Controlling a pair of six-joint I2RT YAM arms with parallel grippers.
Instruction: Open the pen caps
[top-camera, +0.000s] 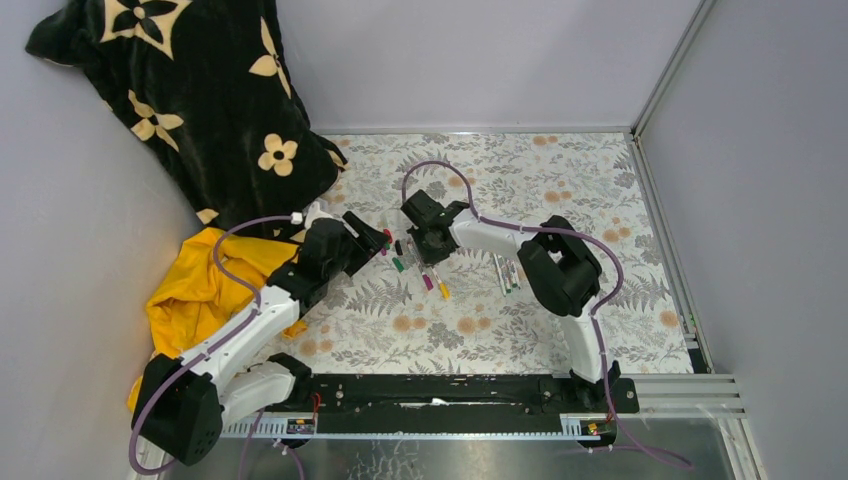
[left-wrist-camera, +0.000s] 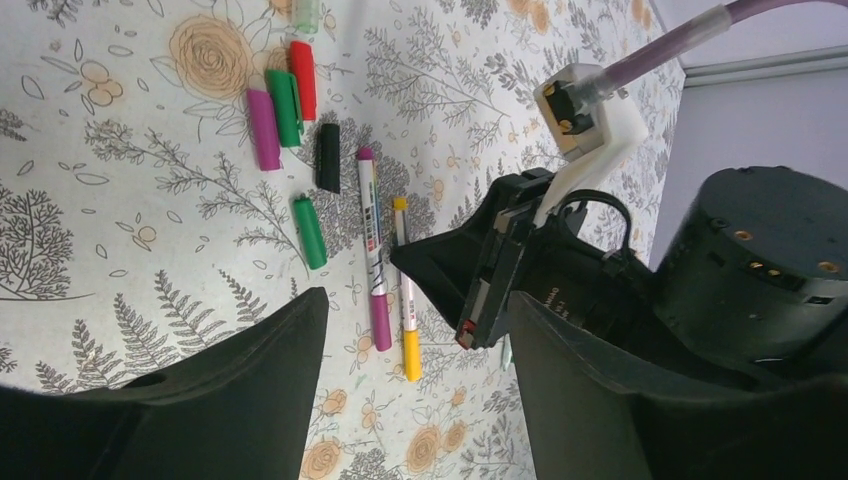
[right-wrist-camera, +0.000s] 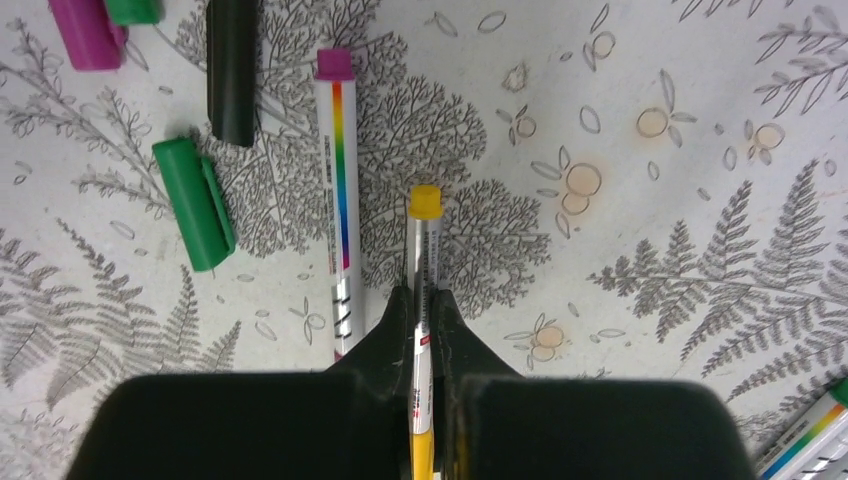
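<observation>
As the right gripper (right-wrist-camera: 421, 300) clamps shut on the pale barrel of the yellow pen (right-wrist-camera: 424, 215), that pen's yellow cap (right-wrist-camera: 421, 462) sits nearest the wrist camera, on the pen and tucked at 6 o'clock beneath the fingers. The magenta pen (right-wrist-camera: 338, 200) lies just beside it at 9 o'clock, parallel and apart, its own cap also on at the near end. Beyond, from 9 round to 11 o'clock, the loose caps (right-wrist-camera: 193, 205) in green, black, magenta and red rest scattered on the floral table cover (right-wrist-camera: 650, 250). Seen from above, the left gripper (top-camera: 378, 240) stands wide with nothing in it at 9 o'clock of its partner. Further pens (top-camera: 507, 272) lie at 3 o'clock, and a black flowered blanket (top-camera: 190, 90) is heaped at 11 o'clock against the far wall. The risks lie in the pull to come. The slim barrel may slide or swivel between the shut fingers. The cap sits so close under the right gripper that the left fingers may strike it. A sideways approach could also knock the magenta pen and send the loose caps rolling.
</observation>
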